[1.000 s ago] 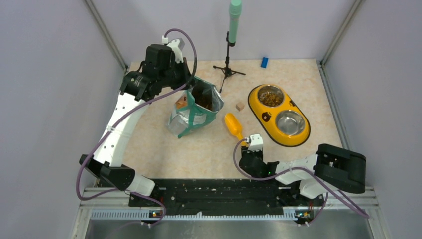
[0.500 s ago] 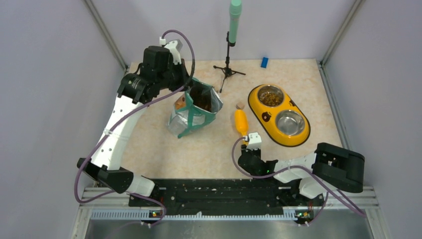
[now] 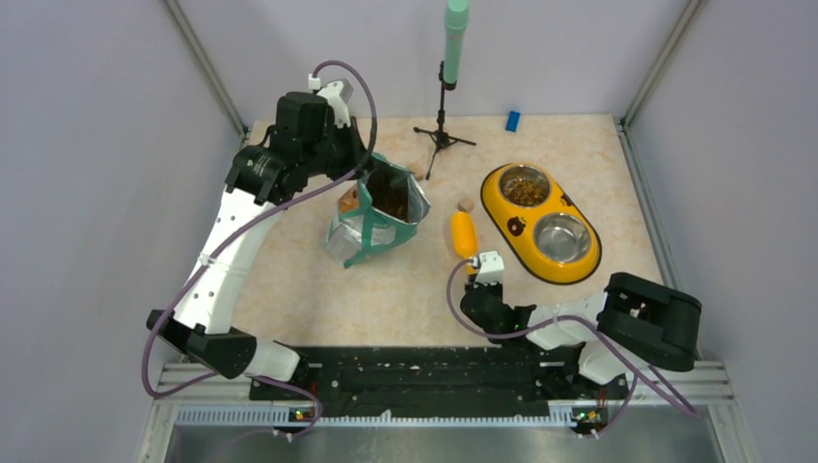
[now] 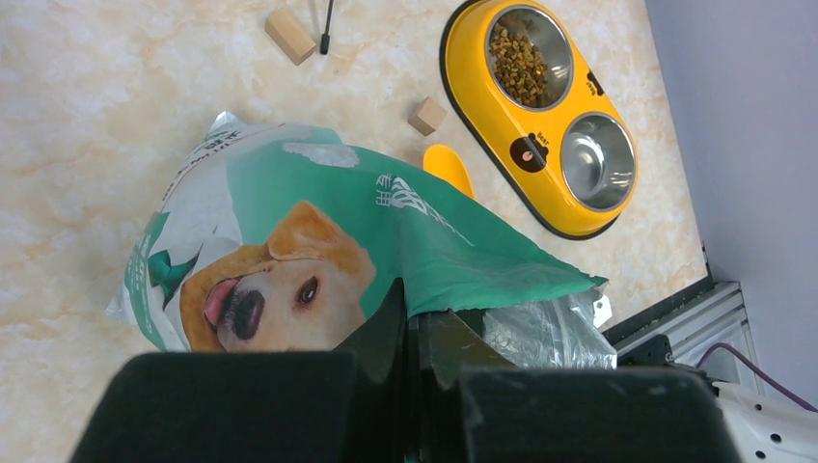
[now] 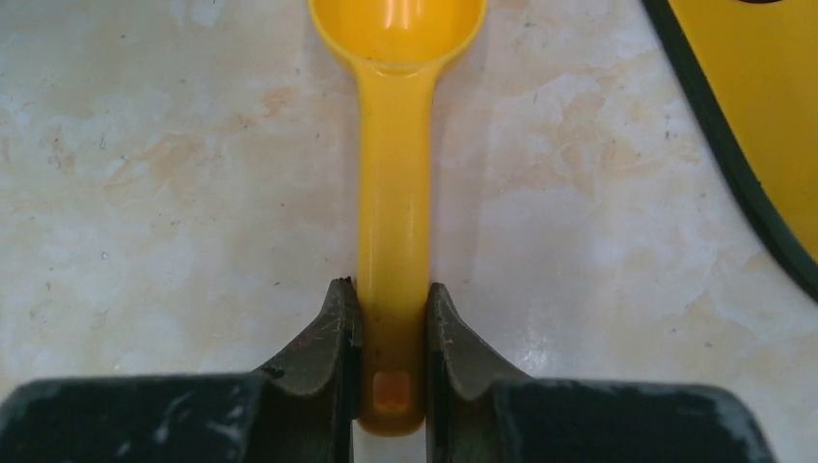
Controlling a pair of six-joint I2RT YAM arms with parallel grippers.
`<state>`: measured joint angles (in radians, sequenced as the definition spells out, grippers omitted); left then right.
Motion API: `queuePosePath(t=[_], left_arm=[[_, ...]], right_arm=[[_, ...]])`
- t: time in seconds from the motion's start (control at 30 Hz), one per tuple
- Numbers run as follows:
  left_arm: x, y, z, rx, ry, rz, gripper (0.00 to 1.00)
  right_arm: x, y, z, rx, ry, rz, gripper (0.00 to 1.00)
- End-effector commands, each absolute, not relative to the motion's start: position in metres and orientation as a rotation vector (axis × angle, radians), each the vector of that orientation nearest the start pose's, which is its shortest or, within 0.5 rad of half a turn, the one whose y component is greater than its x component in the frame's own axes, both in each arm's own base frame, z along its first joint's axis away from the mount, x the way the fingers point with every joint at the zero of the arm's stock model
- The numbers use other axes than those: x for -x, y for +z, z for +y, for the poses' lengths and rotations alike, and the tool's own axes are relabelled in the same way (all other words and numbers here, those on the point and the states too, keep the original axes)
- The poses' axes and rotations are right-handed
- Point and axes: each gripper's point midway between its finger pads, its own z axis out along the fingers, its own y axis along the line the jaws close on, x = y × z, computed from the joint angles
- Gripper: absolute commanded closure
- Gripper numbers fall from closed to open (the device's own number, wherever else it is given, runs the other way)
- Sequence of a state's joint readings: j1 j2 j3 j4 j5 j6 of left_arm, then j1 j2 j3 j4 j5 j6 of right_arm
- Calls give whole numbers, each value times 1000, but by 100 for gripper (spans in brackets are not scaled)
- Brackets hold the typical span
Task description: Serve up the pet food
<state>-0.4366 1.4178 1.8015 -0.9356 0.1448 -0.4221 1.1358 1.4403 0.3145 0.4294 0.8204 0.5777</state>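
Loose, light pet food [image 3: 391, 193] lies in the soft, glossy pouch [image 4: 289, 241] near the yellow feeder [image 3: 513, 228], 1 of its 2 bowls holding kibble, with the left gripper [image 4: 417, 318] pinching the pouch rim and the right gripper [image 5: 391, 333] clamping the seemingly empty scoop [image 5: 394, 174] beside the feeder, the sensible way to lift pellets.

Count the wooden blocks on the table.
2. One wooden block lies beside the tripod leg. The other sits between the scoop and the yellow feeder. The pouch may hide more.
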Motion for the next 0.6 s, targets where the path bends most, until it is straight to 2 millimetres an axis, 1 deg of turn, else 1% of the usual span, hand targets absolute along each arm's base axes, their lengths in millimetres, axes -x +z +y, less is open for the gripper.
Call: queuePosePath(t=[0.0, 0.1, 0.2, 0.27, 0.33, 0.4, 0.47, 0.57], left_arm=[[-311, 424, -200, -114, -761, 1960, 100], [-311, 421, -201, -121, -763, 1965, 100], [-306, 432, -210, -148, -839, 1919, 100], [-307, 436, -210, -146, -844, 1899, 100], [-312, 433, -207, -142, -809, 1903, 100], [-317, 428, -206, -146, -781, 1911, 100], [-320, 424, -206, -150, -768, 1918, 100], [-326, 422, -206, -150, -749, 1914, 100]], right_arm=[[-215, 19, 212, 251, 115, 2093, 100], [-212, 48, 214, 261, 158, 2089, 100], [-199, 82, 221, 330, 257, 2115, 100], [-189, 109, 221, 342, 346, 2118, 100], [-179, 136, 215, 328, 409, 2118, 100], [-171, 157, 204, 313, 435, 2126, 100], [-164, 171, 193, 309, 421, 2155, 100], [-157, 181, 182, 295, 402, 2201, 100]])
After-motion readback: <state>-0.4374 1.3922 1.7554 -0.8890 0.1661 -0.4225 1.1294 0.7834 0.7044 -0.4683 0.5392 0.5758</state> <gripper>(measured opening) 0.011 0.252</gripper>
